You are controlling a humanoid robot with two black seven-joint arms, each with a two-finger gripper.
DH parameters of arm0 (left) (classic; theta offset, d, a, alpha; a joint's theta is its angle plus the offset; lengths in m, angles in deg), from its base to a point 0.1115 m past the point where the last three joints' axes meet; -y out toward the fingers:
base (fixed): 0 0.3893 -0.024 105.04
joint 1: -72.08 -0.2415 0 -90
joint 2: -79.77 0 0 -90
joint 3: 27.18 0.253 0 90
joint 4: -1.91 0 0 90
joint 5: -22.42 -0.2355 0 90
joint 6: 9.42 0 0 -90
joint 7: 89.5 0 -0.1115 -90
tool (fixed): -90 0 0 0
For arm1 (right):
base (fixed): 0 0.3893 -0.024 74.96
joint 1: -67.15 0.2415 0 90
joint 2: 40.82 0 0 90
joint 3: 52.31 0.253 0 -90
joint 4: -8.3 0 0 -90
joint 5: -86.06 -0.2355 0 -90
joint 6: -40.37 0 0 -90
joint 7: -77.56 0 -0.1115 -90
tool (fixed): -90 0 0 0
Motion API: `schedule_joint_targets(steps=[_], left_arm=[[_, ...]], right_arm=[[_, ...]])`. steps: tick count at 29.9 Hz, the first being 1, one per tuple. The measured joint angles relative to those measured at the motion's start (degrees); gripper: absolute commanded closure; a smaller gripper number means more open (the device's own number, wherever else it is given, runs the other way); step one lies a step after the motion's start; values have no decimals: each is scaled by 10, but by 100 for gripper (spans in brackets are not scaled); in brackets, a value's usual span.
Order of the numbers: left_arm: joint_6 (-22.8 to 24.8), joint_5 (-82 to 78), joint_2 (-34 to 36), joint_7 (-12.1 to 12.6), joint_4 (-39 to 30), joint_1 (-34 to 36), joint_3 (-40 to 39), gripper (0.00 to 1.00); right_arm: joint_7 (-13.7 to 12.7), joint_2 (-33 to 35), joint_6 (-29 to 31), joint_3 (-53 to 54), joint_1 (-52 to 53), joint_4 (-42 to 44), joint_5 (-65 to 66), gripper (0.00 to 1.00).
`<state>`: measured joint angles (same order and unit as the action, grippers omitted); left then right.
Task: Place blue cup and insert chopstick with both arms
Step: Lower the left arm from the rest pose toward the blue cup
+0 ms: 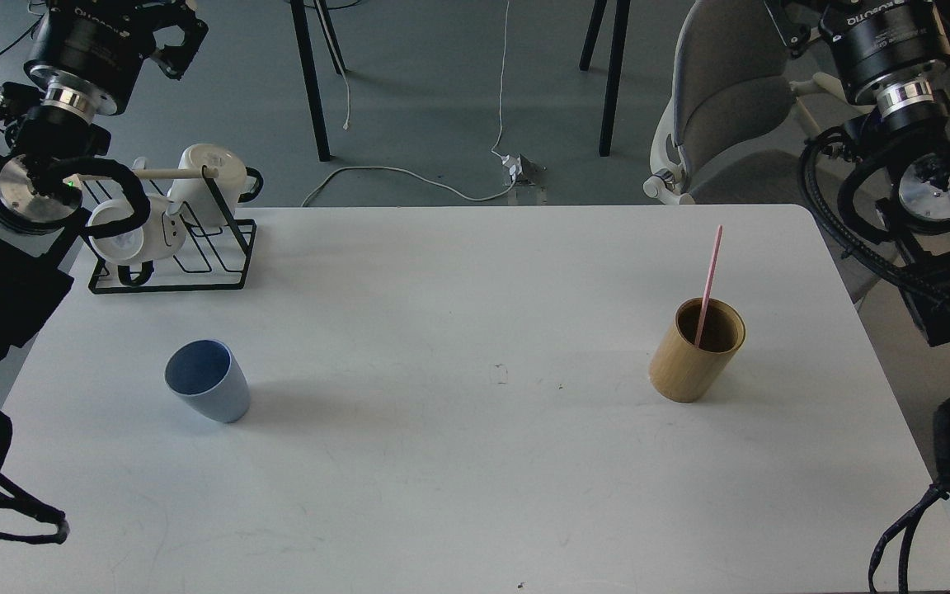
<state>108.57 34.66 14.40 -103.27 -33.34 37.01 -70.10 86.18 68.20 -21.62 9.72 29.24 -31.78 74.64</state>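
Observation:
The blue cup (pixel 207 381) stands upright on the left half of the white table (pixel 475 462), its mouth facing up. The pink chopstick (pixel 712 271) leans inside a tan bamboo cylinder (pixel 693 359) on the right half. My left gripper (pixel 174 37) is raised at the top left, above the floor behind the table and far from the cup. Its fingers are dark and partly cut off. My right gripper (pixel 784 25) sits at the top right edge, high behind the cylinder, with much of its dark body showing. Neither holds anything that I can see.
A black wire rack (pixel 182 260) with white mugs (pixel 211 177) and a pale wooden rod stands at the table's back left corner. A grey chair (pixel 731 107) sits behind the table on the right. Cables hang along both table sides.

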Motion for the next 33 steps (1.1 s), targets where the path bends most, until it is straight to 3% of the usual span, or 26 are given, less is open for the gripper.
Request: schedule_joint_targets(steps=[14, 19, 23, 26, 29, 33], left_arm=[[-1, -5, -2, 5, 0, 13, 1, 0], [-1, -136, 20, 4, -6, 45, 3, 0], [-4, -269, 59, 11, -89, 45, 16, 0], [-23, -327, 117, 10, -173, 34, 71, 1], [-43, -376, 164, 4, -213, 30, 117, 2], [-30, -492, 233, -3, -252, 29, 135, 5]], right_arm=[[-6, 2, 0, -4, -4, -8, 0, 0], [-7, 7, 0, -18, -5, -10, 0, 0], [-7, 13, 0, -23, -5, -17, 0, 0], [-7, 17, 0, -24, -5, -25, 0, 0], [-7, 25, 0, -24, -10, -25, 1, 0], [-6, 37, 0, -24, -25, -24, 1, 0]])
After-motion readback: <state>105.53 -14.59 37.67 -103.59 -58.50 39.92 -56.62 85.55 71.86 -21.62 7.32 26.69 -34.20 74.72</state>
